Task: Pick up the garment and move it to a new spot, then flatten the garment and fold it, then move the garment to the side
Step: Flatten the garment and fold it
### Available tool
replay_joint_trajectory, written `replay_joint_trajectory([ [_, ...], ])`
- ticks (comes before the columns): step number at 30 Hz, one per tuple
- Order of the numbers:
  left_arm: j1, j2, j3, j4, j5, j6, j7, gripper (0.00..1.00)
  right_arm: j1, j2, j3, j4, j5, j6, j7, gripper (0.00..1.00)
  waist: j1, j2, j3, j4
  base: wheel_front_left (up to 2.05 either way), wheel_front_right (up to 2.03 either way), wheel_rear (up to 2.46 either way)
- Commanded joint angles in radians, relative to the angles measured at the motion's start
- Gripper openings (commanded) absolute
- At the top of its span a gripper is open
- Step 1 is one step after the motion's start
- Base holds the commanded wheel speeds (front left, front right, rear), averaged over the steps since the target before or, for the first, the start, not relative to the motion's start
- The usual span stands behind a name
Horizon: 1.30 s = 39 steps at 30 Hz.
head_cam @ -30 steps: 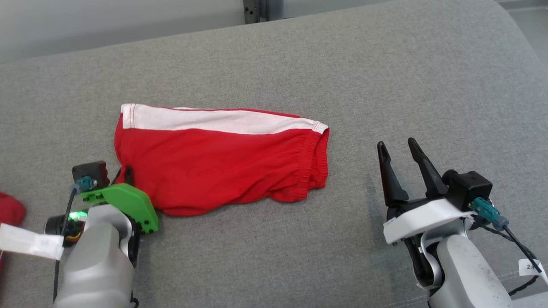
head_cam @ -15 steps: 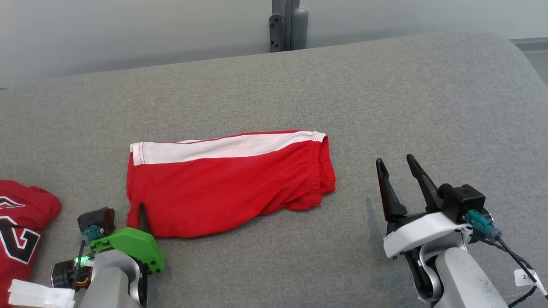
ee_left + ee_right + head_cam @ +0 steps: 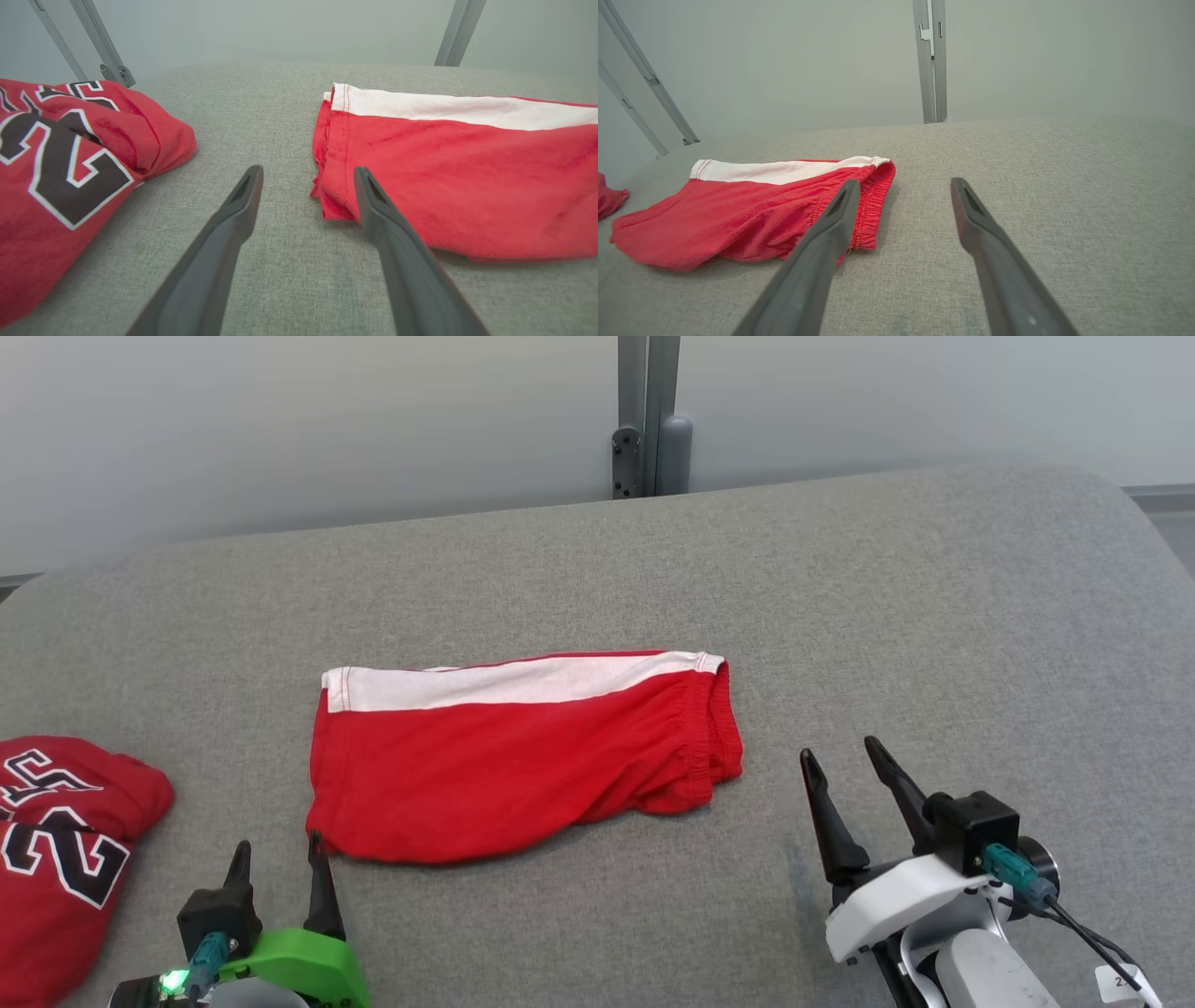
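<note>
Lying folded, red shorts (image 3: 523,756) rest on grey cushion (image 3: 840,569)

The red shorts, a white band along their far edge, lie flat near the middle of the grey cushion. The left gripper (image 3: 278,845), its fingers spread apart and holding nothing, is at the shorts' near-left corner, with one tip just beside the hem. The right gripper (image 3: 838,751), fingers likewise apart and empty, is near the waistband on the right. A red numbered jersey (image 3: 65,840) lies at the left.

Your head camera looks down on the grey padded surface (image 3: 934,616); both low wrist cameras face forward, sharing the red shorts (image 3: 523,756).
</note>
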Motion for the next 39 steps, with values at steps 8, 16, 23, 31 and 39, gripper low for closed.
replay_joint_trajectory([
  [8, 0.122, -0.001, -0.038, -0.147, 0.005, 0.009, 0.0, 1.0, 0.048, -0.003, 0.011, 0.032, 0.013, 0.0, -0.003, 1.0, 0.0, 0.0, -0.048, 0.018, 0.0, 0.0, 0.0],
  [16, 0.146, -0.001, -0.069, -0.163, -0.024, 0.02, 0.0, 1.0, 0.045, -0.002, 0.021, 0.044, 0.019, 0.0, -0.003, 1.0, 0.0, 0.0, -0.04, 0.021, 0.0, 0.0, 0.0],
  [23, 0.11, -0.001, -0.097, -0.154, -0.029, 0.014, 0.0, 1.0, 0.016, -0.002, 0.043, 0.07, 0.039, 0.0, -0.003, 1.0, 0.0, 0.0, -0.006, 0.039, 0.0, 0.0, 0.0],
  [31, 0.049, -0.001, -0.138, -0.16, -0.025, 0.009, 0.0, 1.0, -0.08, -0.002, 0.051, 0.092, 0.06, 0.0, -0.003, 1.0, 0.0, 0.0, 0.082, 0.088, 0.0, 0.0, 0.0],
  [39, 0.009, 0.0, -0.178, -0.136, -0.022, -0.005, 0.0, 1.0, -0.215, -0.002, 0.084, 0.168, 0.116, 0.0, -0.003, 1.0, 0.0, 0.0, 0.134, 0.132, 0.0, 0.0, 0.0],
])
